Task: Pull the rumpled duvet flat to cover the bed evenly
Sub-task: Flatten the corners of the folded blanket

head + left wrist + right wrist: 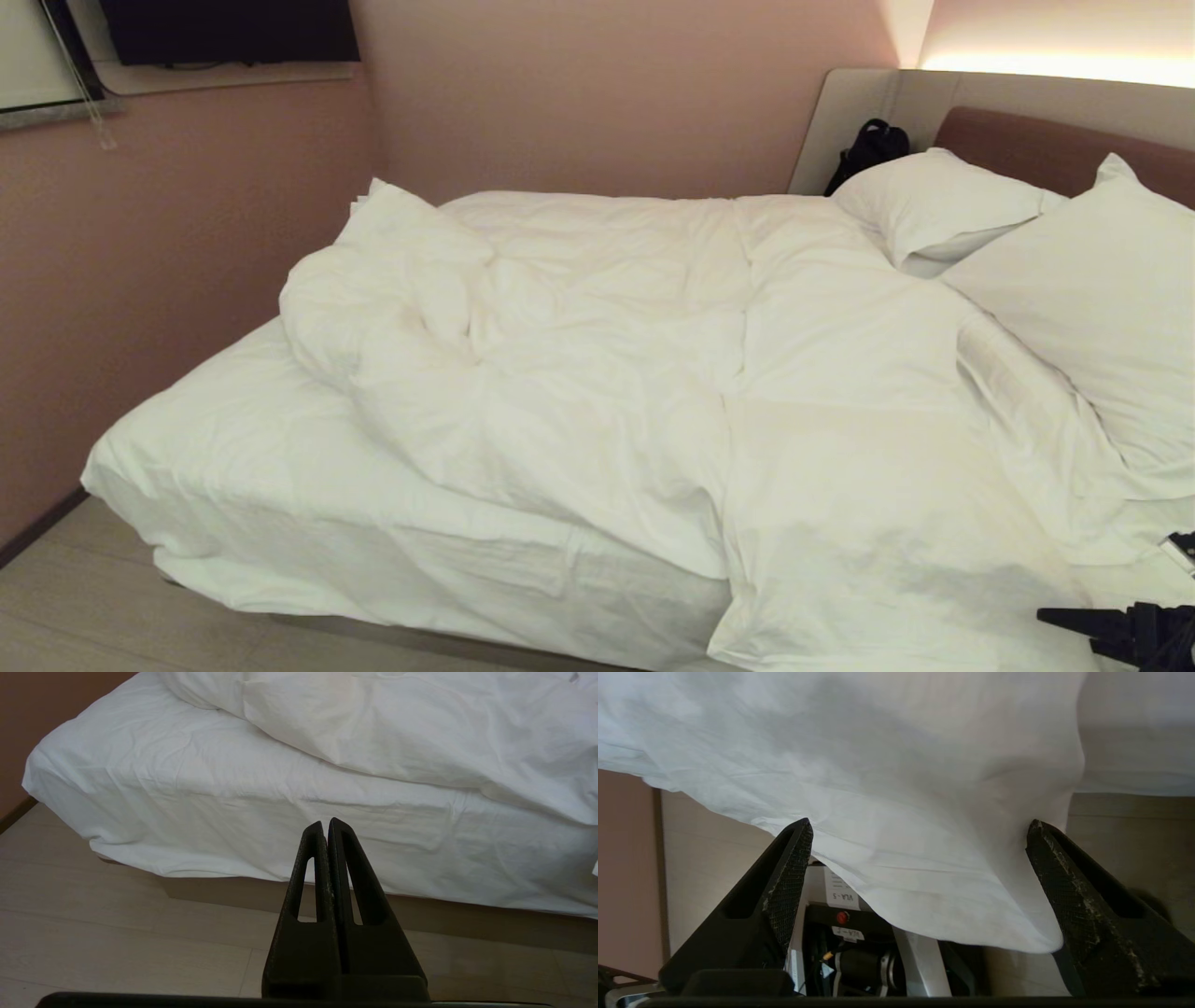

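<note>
The duvet (653, 392) is lying bunched toward the far foot corner of the bed (280, 523), its near edge spilling over the near side. The right gripper (920, 830) is hanging there with jaws spread wide, a hanging fold sitting between them ungripped. The left gripper (325, 823) is parked clenched, empty, facing the bed's near side.

Right gripper (920, 830) gapes wide at the duvet's (896, 788) hanging edge; left gripper (326, 826), pressed together, hangs beside the bed (187, 812).
</note>
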You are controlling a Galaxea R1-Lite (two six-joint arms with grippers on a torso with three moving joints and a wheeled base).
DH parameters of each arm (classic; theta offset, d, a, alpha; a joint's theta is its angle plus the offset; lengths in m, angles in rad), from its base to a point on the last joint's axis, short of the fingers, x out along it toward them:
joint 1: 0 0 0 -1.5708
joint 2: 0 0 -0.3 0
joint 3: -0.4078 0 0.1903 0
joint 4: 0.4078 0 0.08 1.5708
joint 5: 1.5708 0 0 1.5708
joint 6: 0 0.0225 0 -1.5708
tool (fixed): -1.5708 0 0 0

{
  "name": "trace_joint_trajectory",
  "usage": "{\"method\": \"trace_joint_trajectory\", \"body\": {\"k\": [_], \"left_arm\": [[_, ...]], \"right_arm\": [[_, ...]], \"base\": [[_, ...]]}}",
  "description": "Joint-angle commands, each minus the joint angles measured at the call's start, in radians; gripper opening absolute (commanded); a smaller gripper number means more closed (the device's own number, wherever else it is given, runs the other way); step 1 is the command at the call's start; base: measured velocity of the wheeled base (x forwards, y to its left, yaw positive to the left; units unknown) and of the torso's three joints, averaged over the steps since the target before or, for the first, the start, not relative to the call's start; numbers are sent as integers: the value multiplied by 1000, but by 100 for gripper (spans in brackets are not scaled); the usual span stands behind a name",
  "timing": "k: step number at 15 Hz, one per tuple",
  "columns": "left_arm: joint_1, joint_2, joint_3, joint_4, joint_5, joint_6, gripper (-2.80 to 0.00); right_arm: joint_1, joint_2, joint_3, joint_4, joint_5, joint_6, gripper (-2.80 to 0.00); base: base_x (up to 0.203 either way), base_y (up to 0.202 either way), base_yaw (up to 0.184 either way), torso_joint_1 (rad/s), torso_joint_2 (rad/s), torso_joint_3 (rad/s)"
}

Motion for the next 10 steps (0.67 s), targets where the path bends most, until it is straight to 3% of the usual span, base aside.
{"method": "trace_joint_trajectory", "body": {"k": [1, 10], "left_arm": [[0, 0, 0, 0, 0, 0, -280], [0, 0, 0, 0, 0, 0, -280]], "right_arm": [[9, -2, 0, -3, -30, -2, 0], [16, -3, -91, -4, -83, -5, 0]], "base": [[0, 0, 0, 0, 0, 0], [0, 0, 0, 0, 0, 0]]}}
